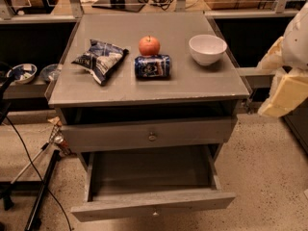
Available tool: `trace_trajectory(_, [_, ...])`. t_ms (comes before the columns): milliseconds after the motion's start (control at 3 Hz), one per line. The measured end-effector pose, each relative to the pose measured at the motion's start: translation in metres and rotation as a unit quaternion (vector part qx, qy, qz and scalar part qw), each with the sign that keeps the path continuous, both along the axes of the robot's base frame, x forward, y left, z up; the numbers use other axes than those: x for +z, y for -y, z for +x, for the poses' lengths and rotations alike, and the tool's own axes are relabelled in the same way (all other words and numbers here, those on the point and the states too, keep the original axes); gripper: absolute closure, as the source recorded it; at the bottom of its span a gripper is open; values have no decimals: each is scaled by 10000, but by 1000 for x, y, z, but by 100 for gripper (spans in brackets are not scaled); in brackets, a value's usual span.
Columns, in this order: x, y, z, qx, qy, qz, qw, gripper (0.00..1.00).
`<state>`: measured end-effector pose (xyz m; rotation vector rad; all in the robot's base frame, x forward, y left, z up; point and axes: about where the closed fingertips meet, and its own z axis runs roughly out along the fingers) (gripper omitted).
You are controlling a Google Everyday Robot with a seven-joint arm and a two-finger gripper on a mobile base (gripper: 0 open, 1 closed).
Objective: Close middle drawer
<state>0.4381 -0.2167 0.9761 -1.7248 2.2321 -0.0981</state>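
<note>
The middle drawer [153,202] of the grey cabinet is pulled far out toward me. Its inside is bare and a small round knob [155,213] sits on its flat front at the bottom edge of the view. Above it, the taller-fronted top drawer [149,134] with a similar knob stands only slightly out. The lowest drawer is out of view. My gripper [284,93], cream and white, hangs at the right edge of the view, beside the cabinet top's right side. It is well above and to the right of the open drawer and touches nothing.
On the cabinet top [211,83] lie a blue chip bag [100,59], a red apple [149,45], a blue can on its side [152,66] and a white bowl [207,48]. Bowls [21,72] sit on a low shelf at left. Cables and a stand leg [41,191] cross the floor at left.
</note>
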Motion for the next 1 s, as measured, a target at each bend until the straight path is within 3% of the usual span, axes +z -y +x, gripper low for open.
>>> trace_trajectory(333, [0, 0, 0, 0, 0, 0, 10000, 57])
trace_trajectory(667, [0, 1, -1, -13, 11, 18, 10000, 88])
trace_trajectory(1000, [0, 2, -3, -32, 24, 45, 10000, 100])
